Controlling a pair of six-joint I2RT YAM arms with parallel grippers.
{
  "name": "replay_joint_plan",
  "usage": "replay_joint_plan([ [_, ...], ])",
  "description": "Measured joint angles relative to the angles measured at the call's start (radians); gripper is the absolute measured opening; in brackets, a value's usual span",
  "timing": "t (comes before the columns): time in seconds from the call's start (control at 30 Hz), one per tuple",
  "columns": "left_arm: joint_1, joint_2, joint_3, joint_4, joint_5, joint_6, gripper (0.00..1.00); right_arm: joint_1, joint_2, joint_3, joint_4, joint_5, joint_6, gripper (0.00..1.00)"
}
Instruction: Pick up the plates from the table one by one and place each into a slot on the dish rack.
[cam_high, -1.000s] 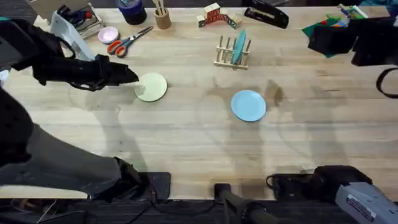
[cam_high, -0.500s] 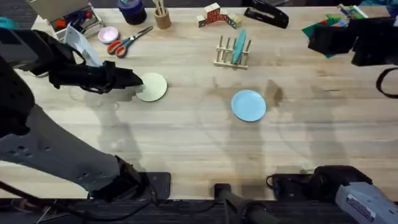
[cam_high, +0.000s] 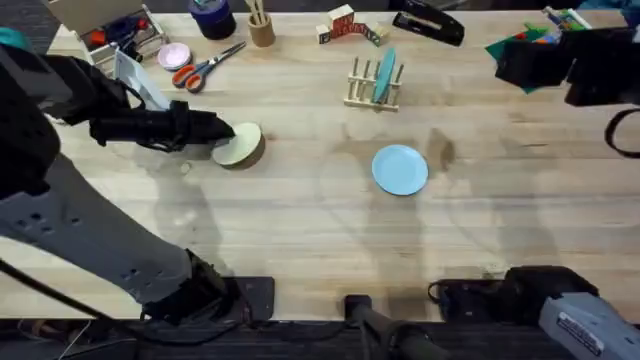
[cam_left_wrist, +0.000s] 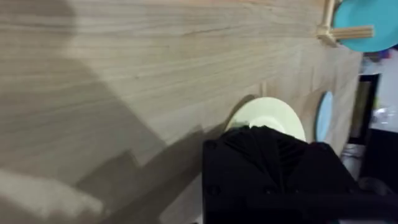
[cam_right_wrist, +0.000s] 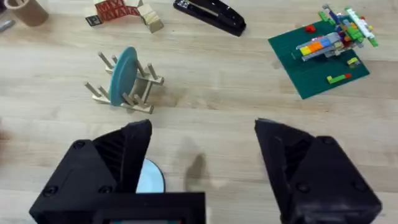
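The pale cream plate rests on the table at the left, tipped up on one side. My left gripper is shut on its left rim. In the left wrist view the cream plate pokes out just past the black fingers. A light blue plate lies flat right of centre. The dish rack stands behind it, with another blue plate upright in a slot. My right gripper hovers open and holds nothing. Past it are the dish rack and the flat blue plate.
Along the far edge lie orange scissors, a small pink dish, a wooden pencil cup, toy blocks, a black stapler and a green brick baseplate. Bare wood spreads across the table's front.
My left gripper stayed shut at the cream plate's rim. The plate went from lying flat to tipped up. The blue plates and rack stayed put.
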Motion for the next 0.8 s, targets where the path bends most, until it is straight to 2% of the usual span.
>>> replay_joint_plan([
  [0.23,0.007,0.048,0.006,-0.004,0.077,0.01,0.039,0.0,0.0,0.0,0.0,0.0,0.0,0.995],
  [0.67,0.007,0.049,0.006,-0.004,0.08,0.014,0.039,0.0,0.0,0.0,0.001,-0.003,0.018,0.996],
  [0.8,0.007,0.049,0.006,-0.004,0.08,0.014,0.039,0.0,0.0,0.0,0.0,-0.067,0.084,0.996],
])
